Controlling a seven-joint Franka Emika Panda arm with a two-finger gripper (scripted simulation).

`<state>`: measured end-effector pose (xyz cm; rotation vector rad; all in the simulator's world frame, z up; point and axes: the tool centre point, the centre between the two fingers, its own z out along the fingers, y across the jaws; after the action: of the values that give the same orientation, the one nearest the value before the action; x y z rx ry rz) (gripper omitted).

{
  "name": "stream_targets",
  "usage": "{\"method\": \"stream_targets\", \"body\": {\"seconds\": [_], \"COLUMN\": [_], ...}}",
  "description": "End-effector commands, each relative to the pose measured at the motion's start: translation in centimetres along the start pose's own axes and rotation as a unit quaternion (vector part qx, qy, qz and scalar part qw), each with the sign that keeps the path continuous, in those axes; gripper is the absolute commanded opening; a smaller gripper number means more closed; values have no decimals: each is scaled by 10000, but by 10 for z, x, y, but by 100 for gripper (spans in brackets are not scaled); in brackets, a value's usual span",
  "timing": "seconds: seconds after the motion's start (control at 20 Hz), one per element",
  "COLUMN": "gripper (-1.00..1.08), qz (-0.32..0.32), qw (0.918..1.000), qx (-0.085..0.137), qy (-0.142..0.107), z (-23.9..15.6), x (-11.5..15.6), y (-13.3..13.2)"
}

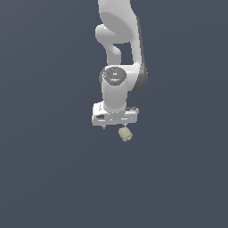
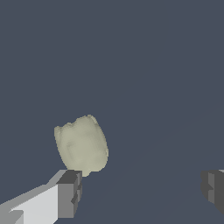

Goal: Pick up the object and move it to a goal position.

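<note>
The object (image 1: 125, 134) is a small pale yellowish-beige lumpy blob on the dark grey floor, just below the white gripper (image 1: 115, 124) in the exterior view. In the wrist view the object (image 2: 82, 145) lies just beyond one dark fingertip (image 2: 70, 192), off to that side and not between the fingers. The other fingertip (image 2: 213, 189) is far apart from the first, so the gripper (image 2: 142, 191) is open and empty.
The white arm (image 1: 119, 44) rises from the gripper towards the top of the exterior view. A plain dark grey floor (image 1: 49, 169) surrounds everything.
</note>
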<state>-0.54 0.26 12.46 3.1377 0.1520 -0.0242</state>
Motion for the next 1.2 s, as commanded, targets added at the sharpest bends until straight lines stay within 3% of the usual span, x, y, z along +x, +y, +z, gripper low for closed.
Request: {"method": "stream_targets", "body": {"seconds": [0.0, 0.55, 1.15], "gripper": [100, 100, 100], "qz": [-406, -1727, -1890], "qw": [9992, 9849, 9819], "qx": [-9, -19, -17], "qy": [13, 66, 72], "z": [7, 30, 43], "x": [1, 1, 0], "y": [-13, -55, -61]}}
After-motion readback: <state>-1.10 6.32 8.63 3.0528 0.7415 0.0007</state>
